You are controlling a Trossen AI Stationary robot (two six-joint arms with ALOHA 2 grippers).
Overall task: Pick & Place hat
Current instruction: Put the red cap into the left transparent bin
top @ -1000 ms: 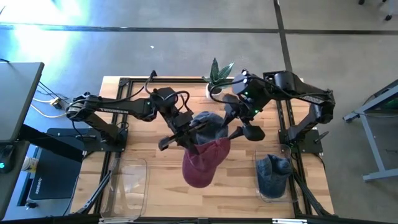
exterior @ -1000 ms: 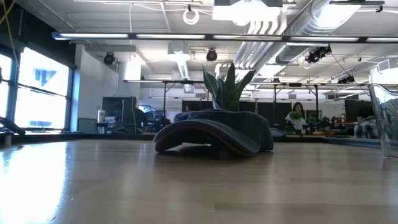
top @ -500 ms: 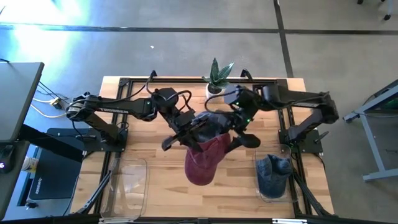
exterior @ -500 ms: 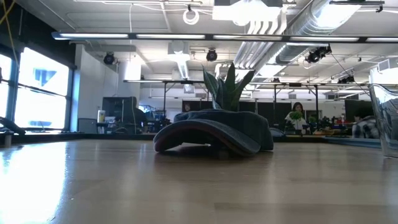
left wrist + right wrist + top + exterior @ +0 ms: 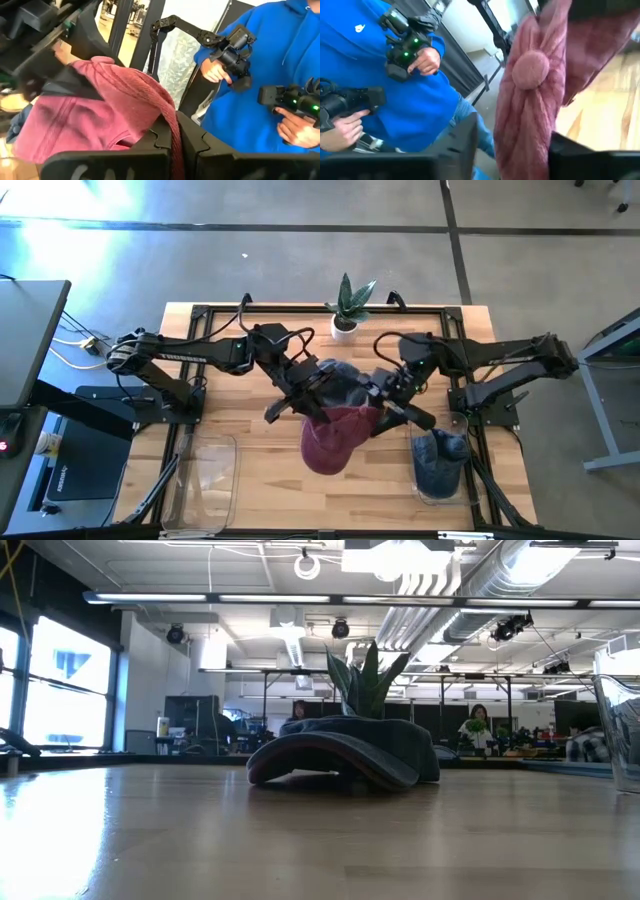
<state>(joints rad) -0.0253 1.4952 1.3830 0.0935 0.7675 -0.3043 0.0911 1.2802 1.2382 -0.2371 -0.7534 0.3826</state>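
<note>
From above, red hat hanging over the surface, pinched by left pincer, right pincer closing beside; at left wrist, soft cloth edge clamped tight; at right wrist, crown between half-spread fingers — risk of tugging cloth loose.

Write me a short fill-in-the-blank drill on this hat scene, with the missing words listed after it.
1. The left tool is shut on the edge of the ____ hat.
2. On the table, a dark blue cap lies in front of a potted ____.
3. A person in a ____ hoodie holds two hand controllers beyond the table.
4. In the high view, the clear bin under the right arm holds a ____ cloth item.

Missing words: red; plant; blue; blue
</note>
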